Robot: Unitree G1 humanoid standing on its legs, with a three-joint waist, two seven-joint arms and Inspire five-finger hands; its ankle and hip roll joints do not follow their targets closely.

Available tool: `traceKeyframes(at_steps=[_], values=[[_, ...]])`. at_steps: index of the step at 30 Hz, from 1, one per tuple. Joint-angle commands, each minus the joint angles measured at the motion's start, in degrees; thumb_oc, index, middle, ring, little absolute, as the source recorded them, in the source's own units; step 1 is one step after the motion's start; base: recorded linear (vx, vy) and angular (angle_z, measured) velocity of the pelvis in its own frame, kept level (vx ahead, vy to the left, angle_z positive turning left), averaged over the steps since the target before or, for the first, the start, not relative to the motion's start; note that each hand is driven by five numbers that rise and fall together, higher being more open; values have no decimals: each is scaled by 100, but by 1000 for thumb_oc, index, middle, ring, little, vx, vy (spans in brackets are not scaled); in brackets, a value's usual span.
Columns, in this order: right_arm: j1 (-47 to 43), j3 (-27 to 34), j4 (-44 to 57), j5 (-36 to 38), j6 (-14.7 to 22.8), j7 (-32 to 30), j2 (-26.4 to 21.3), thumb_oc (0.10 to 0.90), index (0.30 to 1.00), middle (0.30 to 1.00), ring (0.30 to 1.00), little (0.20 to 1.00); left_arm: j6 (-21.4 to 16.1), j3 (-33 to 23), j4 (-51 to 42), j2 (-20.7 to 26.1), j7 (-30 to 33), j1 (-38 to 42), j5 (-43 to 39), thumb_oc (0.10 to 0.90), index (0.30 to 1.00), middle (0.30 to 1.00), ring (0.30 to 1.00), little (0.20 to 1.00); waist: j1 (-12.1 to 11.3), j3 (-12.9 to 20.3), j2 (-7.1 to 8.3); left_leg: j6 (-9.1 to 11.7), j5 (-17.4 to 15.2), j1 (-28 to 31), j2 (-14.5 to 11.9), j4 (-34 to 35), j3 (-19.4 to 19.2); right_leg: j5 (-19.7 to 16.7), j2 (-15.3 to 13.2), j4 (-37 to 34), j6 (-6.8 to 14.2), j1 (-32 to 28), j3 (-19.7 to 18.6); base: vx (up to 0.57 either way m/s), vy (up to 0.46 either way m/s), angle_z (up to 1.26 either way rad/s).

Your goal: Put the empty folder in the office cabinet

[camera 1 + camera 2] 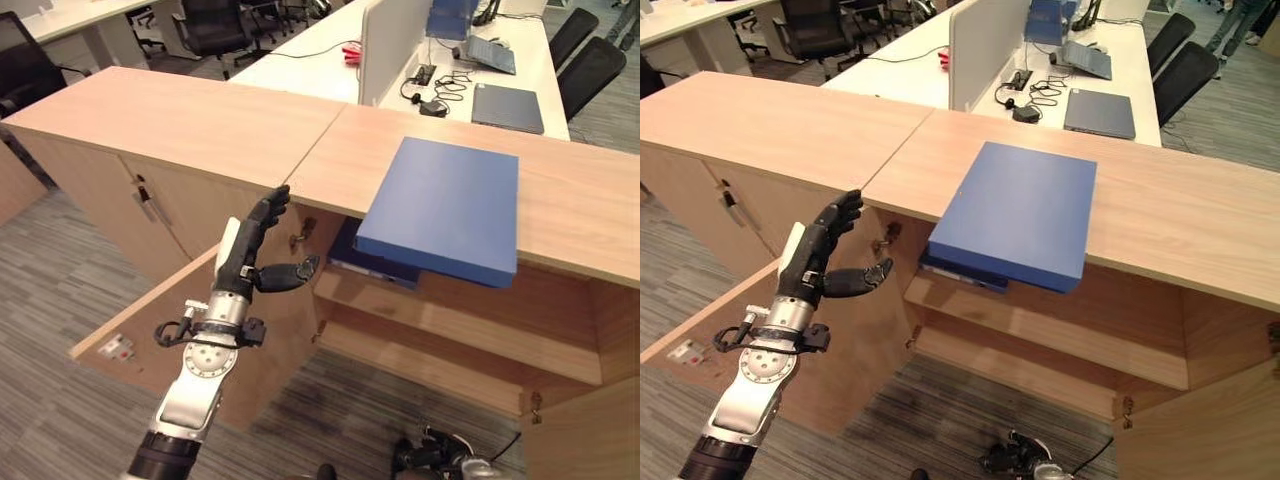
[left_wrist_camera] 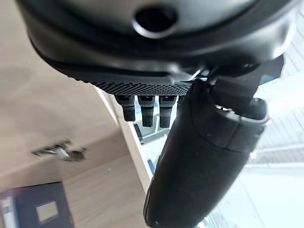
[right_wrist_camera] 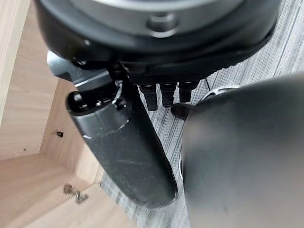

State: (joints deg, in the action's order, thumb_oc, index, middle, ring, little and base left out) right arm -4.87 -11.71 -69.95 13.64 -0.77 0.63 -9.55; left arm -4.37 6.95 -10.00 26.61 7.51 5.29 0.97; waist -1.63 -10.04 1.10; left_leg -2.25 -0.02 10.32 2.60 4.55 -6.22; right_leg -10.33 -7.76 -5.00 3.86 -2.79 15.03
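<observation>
A flat blue folder point(image 1: 445, 205) lies on the wooden cabinet top point(image 1: 200, 120), its front edge hanging out over the open compartment. My left hand point(image 1: 245, 250) is raised in front of the cabinet, left of the folder and apart from it. It is open, with straight fingers pointing up near the top's edge, the thumb out to the side, and holds nothing. Inside, on the upper shelf point(image 1: 470, 325), a darker blue folder point(image 1: 375, 262) lies below the overhang. My right hand point(image 3: 123, 152) hangs low by the floor and the cabinet's lower inside, open and holding nothing.
The cabinet's left door point(image 1: 150, 330) swings out towards me under my left arm; the right door point(image 1: 590, 430) stands open too. Behind the cabinet a white desk carries a divider panel point(image 1: 390, 45), a closed laptop point(image 1: 508, 107) and cables. Office chairs point(image 1: 585, 60) stand beyond.
</observation>
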Motion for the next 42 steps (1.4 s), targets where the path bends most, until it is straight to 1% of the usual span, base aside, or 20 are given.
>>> traceKeyframes(at_steps=[1, 3, 4, 5, 10, 16, 19, 22, 23, 25, 27, 28, 31, 34, 35, 36, 37, 39, 42], values=[[161, -371, -326, 33, 100, -15, 169, 800, 900, 900, 900, 900, -885, -271, -918, 281, 595, 604, 803, 800, 900, 900, 900, 900, -8, 368, 12, 187, -483, -105, -83, 45, -13, 525, -116, 0, 431, -217, 11, 54, -122, -5], [172, -486, -401, 37, 126, -40, 228, 800, 900, 900, 900, 900, -973, -124, -1099, 411, 763, 789, 1253, 800, 900, 900, 900, 900, -8, 438, 15, 232, -489, -84, -144, 45, -32, 613, -48, 0, 421, -270, -31, 54, -122, -4], [170, -483, -405, 38, 128, -40, 232, 800, 900, 900, 900, 900, -975, -116, -1093, 412, 770, 793, 1262, 800, 900, 900, 900, 900, -14, 438, 17, 234, -491, -83, -147, 45, -34, 615, -46, 0, 419, -271, -34, 56, -121, -11], [171, -523, -441, 43, 148, -49, 233, 800, 900, 900, 900, 900, -1026, -30, -1187, 514, 774, 893, 1465, 800, 900, 900, 900, 900, 1, 488, 15, 259, -495, -68, -179, 45, -41, 671, 3, 0, 407, -294, -79, 29, -64, -9], [151, -554, -475, 50, 179, -43, 222, 800, 900, 900, 900, 900, -1156, 70, -1458, 748, 688, 971, 1609, 800, 900, 900, 900, 900, 17, 556, -10, 297, -492, -46, -237, 45, -54, 755, 93, 0, 366, -335, -131, 32, -74, -5], [174, -524, -565, 5, 186, 4, 134, 800, 900, 900, 900, 900, -1238, -69, -1701, 1133, 522, 688, 1704, 800, 900, 900, 900, 900, -17, 610, -24, 335, -490, -38, -280, 45, -32, 839, 174, 0, 333, -377, -136, 18, -36, -3], [195, -525, -598, -15, 179, 41, 103, 800, 900, 900, 900, 900, -1248, -138, -1735, 1237, 438, 539, 1677, 800, 900, 900, 900, 900, -31, 631, -12, 343, -488, -32, -292, 45, -17, 857, 193, 0, 314, -412, -120, 0, 0, 0], [214, -547, -602, -41, 180, 84, 81, 800, 900, 900, 900, 900, -1266, -226, -1851, 1227, 357, 376, 1473, 800, 900, 900, 900, 900, -25, 629, 0, 350, -487, -14, -309, 45, -6, 872, 211, 0, 294, -432, -106, 0, 0, 0], [213, -551, -606, -52, 183, 84, 72, 800, 900, 900, 900, 900, -1284, -234, -1949, 1163, 286, 342, 1175, 800, 900, 900, 900, 900, -27, 621, 4, 347, -484, -18, -312, 45, 6, 866, 210, 0, 291, -433, -101, 0, 0, 0], [215, -557, -619, -59, 180, 95, 64, 800, 900, 900, 900, 900, -1284, -236, -2014, 1089, 203, 326, 891, 800, 900, 900, 900, 900, -23, 620, 15, 343, -484, -22, -309, 45, 14, 863, 215, 0, 286, -430, -103, 0, 0, 0], [187, -569, -653, -102, 148, 125, 27, 800, 900, 900, 900, 900, -1237, 11, -2228, 1023, -303, 511, 183, 800, 900, 900, 900, 900, 14, 614, 18, 332, -493, -37, -306, 45, 30, 858, 223, 0, 275, -432, -115, 0, 0, 0], [184, -563, -654, -102, 148, 126, 27, 800, 900, 900, 900, 900, -1236, 17, -2222, 1023, -305, 522, 182, 800, 900, 900, 900, 900, 10, 612, 18, 332, -493, -38, -306, 45, 30, 858, 223, 0, 275, -432, -115, -11, 17, 4], [164, -599, -653, -140, 130, 150, 30, 800, 900, 900, 900, 900, -1174, 221, -2116, 1082, -412, 725, 306, 800, 900, 900, 900, 900, 27, 615, 20, 327, -507, -32, -303, 45, 28, 854, 227, 0, 276, -431, -125, 0, 2, 1], [122, -740, -638, -227, 102, 183, 40, 800, 900, 900, 900, 900, -1073, 766, -1646, 1134, -488, 1126, 1007, 800, 900, 900, 900, 900, 94, 625, 17, 320, -534, -8, -303, 45, -15, 844, 223, 0, 280, -427, -163, 0, 0, 0], [122, -733, -637, -226, 102, 183, 43, 800, 900, 900, 900, 900, -1081, 788, -1622, 1130, -472, 1147, 1024, 800, 900, 900, 900, 900, 87, 622, 19, 320, -535, -7, -303, 45, -15, 844, 223, 0, 280, -428, -163, 0, 0, 0], [143, -844, -524, -284, 124, 210, 35, 800, 900, 900, 900, 900, -1078, 957, -1396, 1104, -393, 1317, 1456, 800, 900, 900, 900, 900, 120, 615, 35, 318, -539, -6, -302, 45, -26, 834, 222, 0, 281, -420, -182, -7, 1, -4], [173, -853, -504, -268, 146, 202, -5, 800, 900, 900, 900, 900, -1045, 1073, -1254, 1100, -425, 1416, 1644, 800, 900, 900, 900, 900, 153, 613, 38, 314, -543, -7, -300, 45, -35, 830, 223, 0, 283, -413, -193, -9, 5, -5], [154, -812, -485, -228, 118, 197, -53, 800, 900, 900, 900, 900, -1068, 1285, -1022, 1098, -479, 1668, 1889, 800, 900, 900, 900, 900, 186, 615, 38, 309, -549, -11, -294, 45, -43, 815, 217, 0, 290, -392, -217, -4, 12, -5], [138, -787, -454, -245, 118, 156, -90, 800, 900, 900, 900, 900, -1096, 1508, -805, 1103, -397, 1922, 2277, 800, 900, 900, 900, 900, 195, 619, 49, 300, -558, -27, -292, 45, -44, 806, 222, 0, 295, -355, -247, -3, 6, -7]])
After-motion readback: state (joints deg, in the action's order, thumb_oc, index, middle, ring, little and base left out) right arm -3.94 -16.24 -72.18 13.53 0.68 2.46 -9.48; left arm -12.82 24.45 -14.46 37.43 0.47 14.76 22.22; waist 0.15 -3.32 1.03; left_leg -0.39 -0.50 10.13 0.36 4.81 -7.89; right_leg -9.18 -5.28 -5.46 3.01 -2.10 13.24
